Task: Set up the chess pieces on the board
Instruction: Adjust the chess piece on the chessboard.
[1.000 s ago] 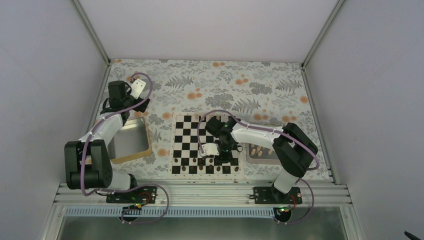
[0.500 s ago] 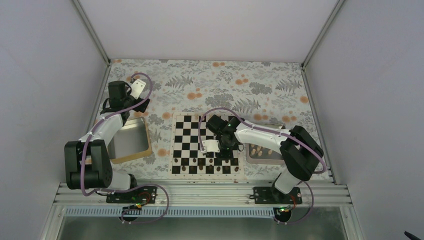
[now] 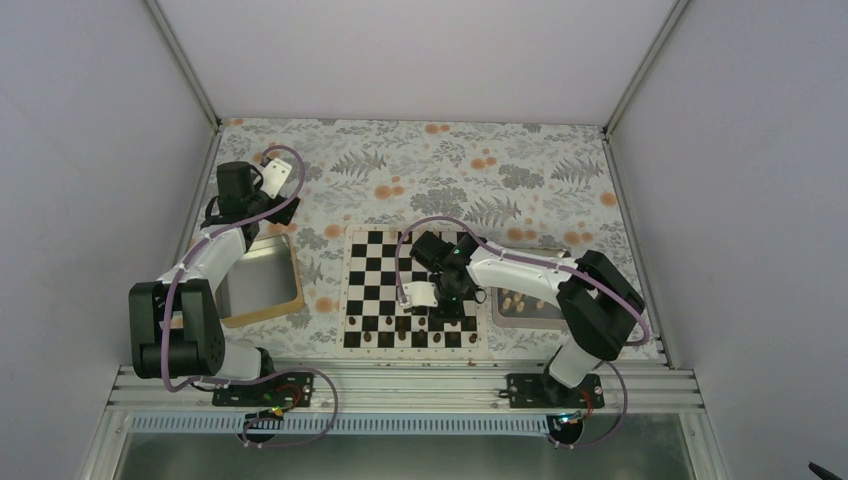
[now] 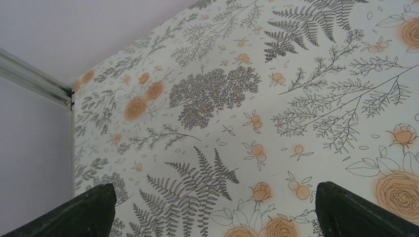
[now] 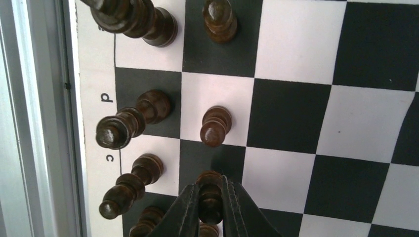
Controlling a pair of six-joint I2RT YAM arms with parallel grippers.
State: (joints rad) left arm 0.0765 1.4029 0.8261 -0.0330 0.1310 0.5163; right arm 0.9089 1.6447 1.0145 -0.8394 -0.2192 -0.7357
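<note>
1. The dark pawn [image 5: 210,197] stands upright between the right jaws, which are clamped on its upper body; it sits over a black square in the file marked c, though I cannot tell whether its base touches the board [image 5: 296,113]
2. Just ahead of the jaws another pawn [image 5: 216,126] stands on the next square of the same rank, and to their left the taller back-rank men [image 5: 121,129] line the board's edge. My reading is that the held pawn is being set to carry that pawn row along, so it needs to land centred and square
3. The grip is high on the pawn, probably so the fingers stay above the close neighbours on either side
4. The pale pieces [image 3: 515,300] lie in the tray [image 3: 527,322] to the right of the jaws, off the board, none of them yet on the far ranks, which are bare. The task looks early: dark side partly done, pale side not begun
5. Opening here could tip the pawn if a finger drags on it or on the piece just behind the jaws
6. The left jaws are spread wide on nothing, fingers [image 4: 84,212] over the flowered tabletop [image 4: 296,98] far from the board, likely parked out of the right arm's way
</note>
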